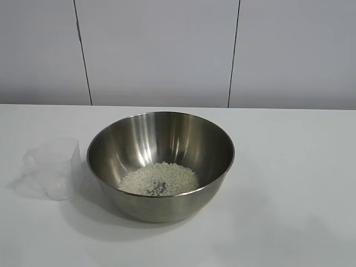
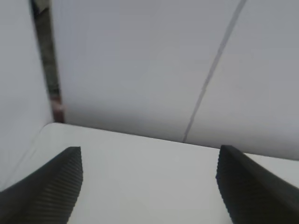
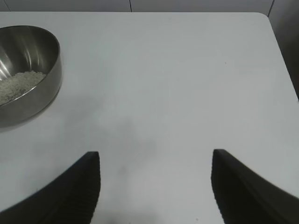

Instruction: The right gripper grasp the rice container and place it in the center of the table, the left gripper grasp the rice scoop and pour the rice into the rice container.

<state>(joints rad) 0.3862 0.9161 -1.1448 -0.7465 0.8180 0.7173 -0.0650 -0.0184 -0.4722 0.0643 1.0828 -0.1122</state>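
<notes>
The left gripper (image 2: 148, 186) is spread wide and empty above bare table (image 2: 140, 158). The right gripper (image 3: 155, 186) gapes too, holding nothing. The rice container (image 1: 160, 164) stands mid-table with rice (image 1: 159, 179) inside. The rice scoop (image 1: 53, 168) stands upright just left of it.

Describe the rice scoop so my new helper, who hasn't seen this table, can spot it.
On the white table, find the big steel bowl holding rice. The rice scoop stands upright just beside it. It is small, clear plastic, handled and looks empty.
</notes>
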